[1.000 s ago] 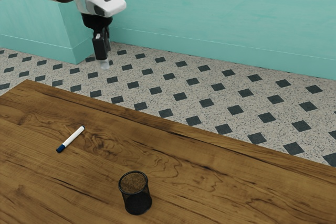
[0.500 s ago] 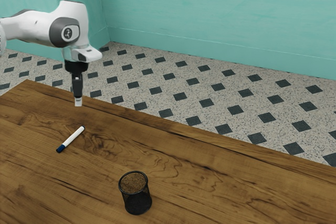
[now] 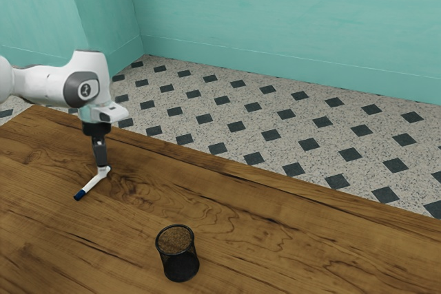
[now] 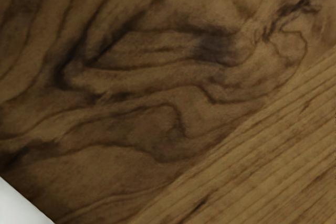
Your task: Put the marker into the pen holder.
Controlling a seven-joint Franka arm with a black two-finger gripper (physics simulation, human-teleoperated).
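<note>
Wood tbl [image 3: 275, 239] has gripper [image 3: 103, 170] nr marker [image 3: 91, 185], holder [image 3: 180, 264] apart.

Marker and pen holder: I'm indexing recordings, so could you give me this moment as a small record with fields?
marker: white with a blue cap, lying on the table
pen holder: black mesh, upright, apart from the marker
pincer: pointing down, at the marker's end opposite the blue cap
grip: cannot tell
table surface: brown wood with dark grain
background: teal wall, floor with dark diamonds
task status: marker outside the pen holder
</note>
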